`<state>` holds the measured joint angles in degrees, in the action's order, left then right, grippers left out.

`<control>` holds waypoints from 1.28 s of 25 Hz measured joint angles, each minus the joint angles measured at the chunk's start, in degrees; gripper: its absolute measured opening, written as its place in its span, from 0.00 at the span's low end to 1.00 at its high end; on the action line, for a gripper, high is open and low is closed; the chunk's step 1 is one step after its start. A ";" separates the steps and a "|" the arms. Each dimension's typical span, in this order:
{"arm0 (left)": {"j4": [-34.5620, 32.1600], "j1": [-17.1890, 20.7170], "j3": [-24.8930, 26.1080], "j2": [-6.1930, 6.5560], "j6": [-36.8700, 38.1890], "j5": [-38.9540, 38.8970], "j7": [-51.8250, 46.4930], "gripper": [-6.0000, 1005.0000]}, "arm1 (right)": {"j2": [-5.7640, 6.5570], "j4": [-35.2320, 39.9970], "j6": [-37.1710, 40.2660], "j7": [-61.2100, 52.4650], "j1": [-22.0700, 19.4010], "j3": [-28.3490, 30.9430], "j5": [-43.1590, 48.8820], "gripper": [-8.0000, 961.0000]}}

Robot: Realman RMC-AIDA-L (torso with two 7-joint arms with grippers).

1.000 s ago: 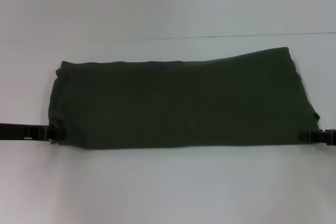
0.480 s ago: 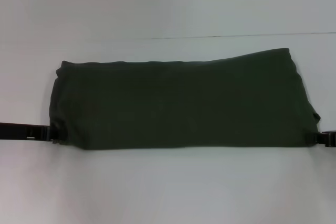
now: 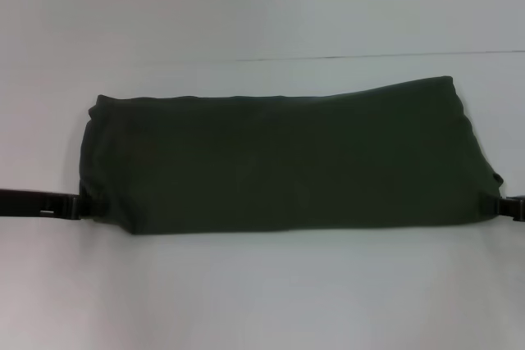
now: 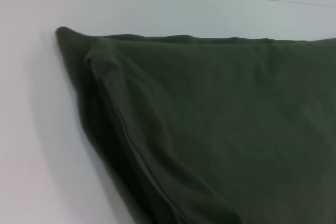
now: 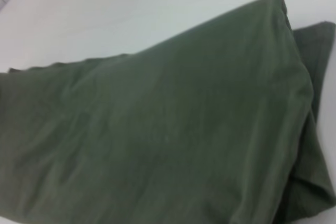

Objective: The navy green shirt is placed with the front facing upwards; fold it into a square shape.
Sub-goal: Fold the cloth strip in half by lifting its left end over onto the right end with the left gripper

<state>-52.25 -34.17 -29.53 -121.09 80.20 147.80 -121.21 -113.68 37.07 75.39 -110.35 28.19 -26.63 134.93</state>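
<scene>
The navy green shirt point(image 3: 279, 161) lies on the white table as a wide, folded band, its plain green side up. No lettering shows. My left gripper point(image 3: 82, 205) is at the band's near left corner, touching the cloth. My right gripper point(image 3: 507, 207) is at the near right corner, mostly past the picture's edge. The left wrist view shows the shirt point(image 4: 220, 129) with a folded edge and a seam. In the right wrist view the shirt point(image 5: 157, 129) shows stacked layers at one end. Neither wrist view shows its own gripper.
The white table point(image 3: 262, 301) stretches out on all sides of the shirt. A thin dark line point(image 3: 369, 56) crosses the surface just behind the shirt's far edge.
My right gripper has moved outward to the right, and less of it shows. The shirt's near right corner has shifted slightly right. The left gripper has barely moved.
</scene>
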 joint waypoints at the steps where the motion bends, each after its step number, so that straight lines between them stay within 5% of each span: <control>1: -0.02 0.00 0.00 -0.01 0.34 -0.18 0.14 0.09 | 0.10 0.01 0.32 0.01 0.00 0.00 -0.38 0.03; 23: -3.80 4.51 1.09 -0.21 8.25 -0.61 6.21 0.09 | 0.93 0.08 8.45 5.98 -3.09 4.99 -1.10 0.03; 32: -5.38 7.31 7.30 -0.55 15.08 -0.60 12.53 0.09 | 0.20 0.03 14.45 10.90 -4.71 4.97 -1.06 0.03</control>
<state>-57.63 -26.86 -22.23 -121.63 95.28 147.20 -108.69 -113.48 37.10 89.85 -99.44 23.49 -21.65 133.88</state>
